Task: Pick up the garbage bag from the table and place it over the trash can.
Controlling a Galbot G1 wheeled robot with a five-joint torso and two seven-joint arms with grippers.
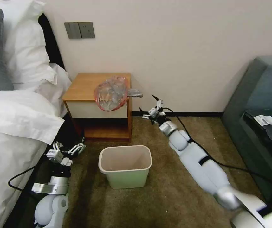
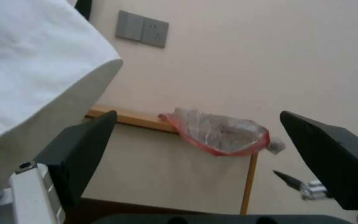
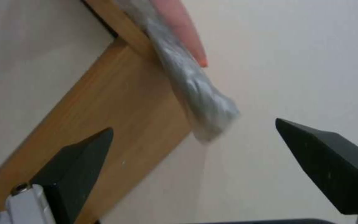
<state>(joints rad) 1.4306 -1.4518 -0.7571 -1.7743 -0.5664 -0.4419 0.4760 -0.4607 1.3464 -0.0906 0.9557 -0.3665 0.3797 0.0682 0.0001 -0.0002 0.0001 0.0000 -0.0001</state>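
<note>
The garbage bag (image 1: 111, 93) lies crumpled on the front right corner of the table (image 1: 83, 85), its red-pink rim drooping over the drawer front and a grey tail sticking out past the right side. The left wrist view shows the garbage bag (image 2: 220, 133) on the table (image 2: 166, 168) edge. My right gripper (image 1: 149, 106) is open, just right of the table and a little below the bag's tail. In the right wrist view the tail of the garbage bag (image 3: 204, 102) hangs ahead between the open fingers (image 3: 79, 161). My left gripper (image 1: 68, 147) is open, low by the bed. The trash can (image 1: 125, 166) stands on the carpet in front of the table.
A bed with white bedding (image 1: 12, 126) and pillows fills the left side. A dark grey sofa (image 1: 262, 104) stands at the right, with a paper slip (image 1: 265, 119) on it. A wall switch plate (image 1: 79, 30) is above the table. Brown carpet (image 1: 171, 190) lies open around the trash can.
</note>
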